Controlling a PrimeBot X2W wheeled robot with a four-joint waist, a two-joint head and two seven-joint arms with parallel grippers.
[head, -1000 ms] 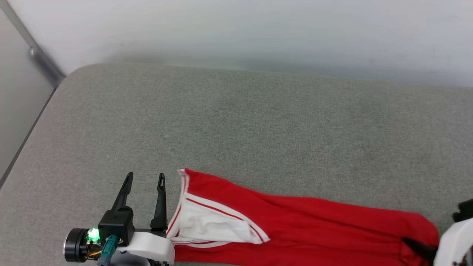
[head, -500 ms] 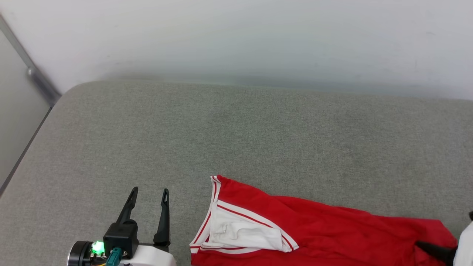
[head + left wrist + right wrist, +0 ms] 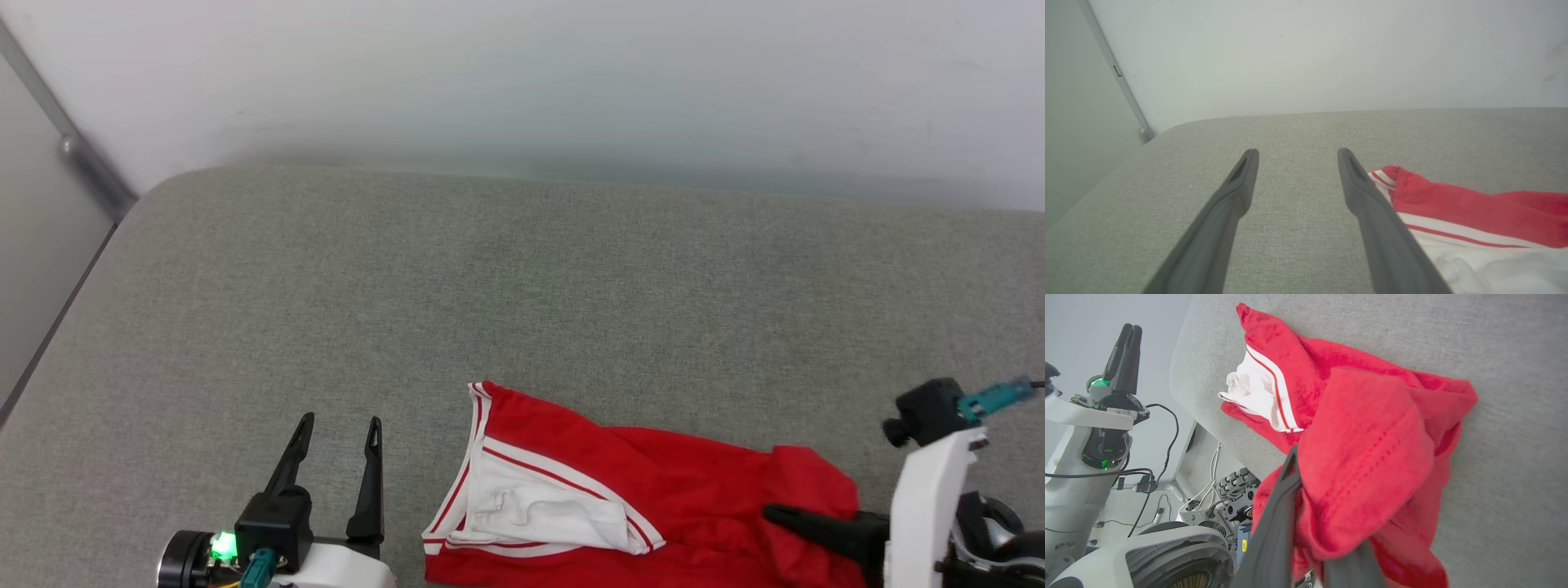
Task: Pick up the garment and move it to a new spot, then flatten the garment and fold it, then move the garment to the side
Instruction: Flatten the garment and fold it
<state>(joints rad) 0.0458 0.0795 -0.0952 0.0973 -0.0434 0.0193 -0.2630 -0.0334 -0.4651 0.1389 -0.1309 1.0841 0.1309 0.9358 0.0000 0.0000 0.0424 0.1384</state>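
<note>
Bunched shirt (image 3: 678, 482) lies along the cushion (image 3: 522, 286) near edge, partly hanging off. The right gripper (image 3: 780, 516) is pinched on its red end. The left gripper (image 3: 340, 426) is wide open and empty, beside the white sleeve (image 3: 543, 510). Looks mid-move; flattening, folding and setting aside not done.

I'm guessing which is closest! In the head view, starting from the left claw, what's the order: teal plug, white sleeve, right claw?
From the left claw:
1. white sleeve, just to its right.
2. right claw, farther right, pinching the red end of the garment.
3. teal plug, far right, on the right arm.
</note>
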